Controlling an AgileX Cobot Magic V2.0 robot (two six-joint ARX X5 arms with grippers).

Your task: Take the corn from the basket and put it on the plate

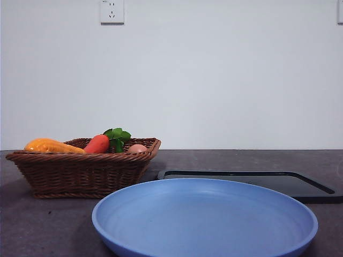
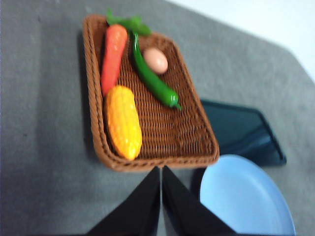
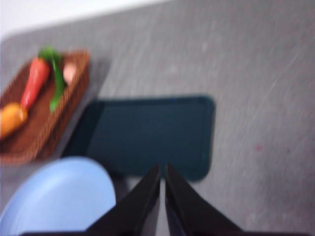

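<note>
The glossy orange-yellow toy corn cob (image 2: 123,121) lies inside the brown woven wicker basket (image 2: 197,129), along one long side, with the red-orange carrot (image 2: 112,58) end to end beside it. A long green pepper (image 2: 151,78) and a pale egg (image 2: 155,60) lie further across the basket floor. The round light-blue plastic plate (image 1: 203,225) sits bare on the grey bench (image 1: 48,225), just beside the basket, with a flat black rectangular tray (image 1: 278,184) behind it. The left pincer (image 2: 161,169) is held back away from the basket, clenched and holding nothing. The right pincer (image 3: 163,169) is held back away from the tray, likewise clenched and bare.
</note>
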